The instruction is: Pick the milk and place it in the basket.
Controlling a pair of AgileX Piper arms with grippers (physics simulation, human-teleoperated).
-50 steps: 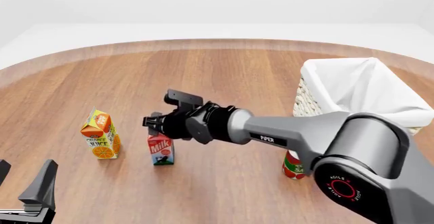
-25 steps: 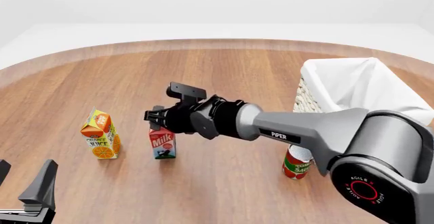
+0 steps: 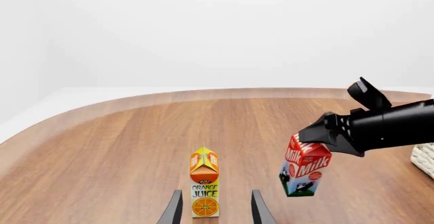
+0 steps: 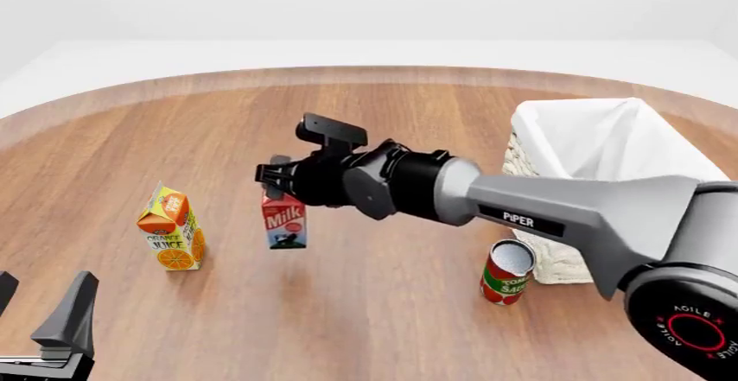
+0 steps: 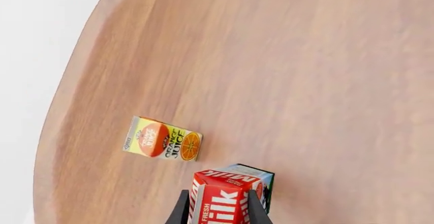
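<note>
— While we look at the bottom left corner of the front view, what do we see of our left gripper (image 4: 41, 333)?

— Its fingers stand apart, holding nothing, and the orange juice carton (image 4: 171, 228) stands upright beyond them.

— And at centre frame?

— Our right gripper (image 4: 276, 188) is clamped on the red top of the milk (image 4: 283, 222), which hangs tilted, clear of the table (image 4: 381, 130).

— Further right?

— A tomato can (image 4: 505, 272) sits touching or just beside the basket (image 4: 600, 161), right of centre.
</note>
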